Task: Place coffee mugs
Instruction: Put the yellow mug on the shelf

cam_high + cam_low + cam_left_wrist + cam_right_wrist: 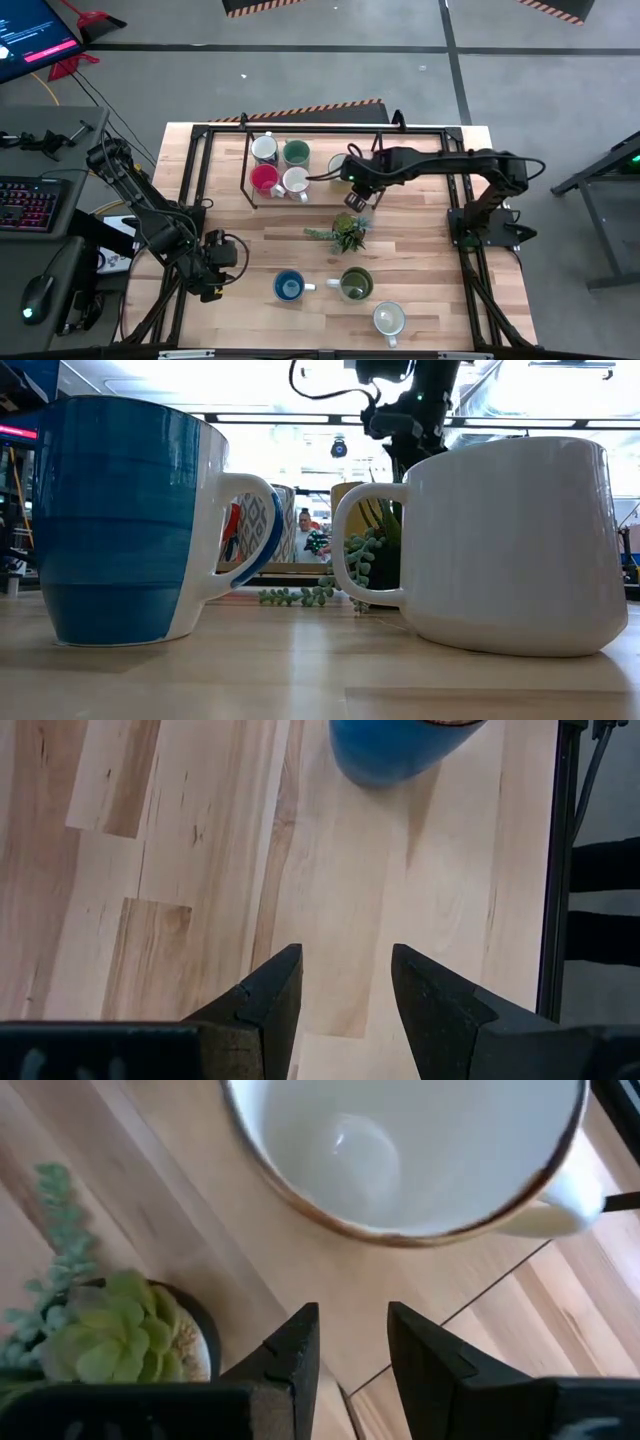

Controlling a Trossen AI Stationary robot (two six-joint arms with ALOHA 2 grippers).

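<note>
Right gripper point(348, 1342) fingers apart, empty, over cream mug point(410, 1155); left gripper point(345, 982) likewise, probably idle.

Both arms matte black w/ chunky jointed links & black cables looped alongside; left gripper point(345, 990) & right gripper point(350, 1345) each w/ two dark wedge-shaped fingers, faceted, tapering to blunt tips.

We see a grey concrete floor point(300, 80) around the light wooden table point(420, 260), crossed by dark seams. At eleven o'clock a monitor point(30, 35) glows; at nine o'clock a keyboard point(28, 200) with lit keys sits above a mouse point(38, 297). Striped hazard tape point(300, 108) lies at twelve o'clock. Bright ceiling lights point(300, 420) fill the room behind, where a person point(303, 532) is visible.
</note>
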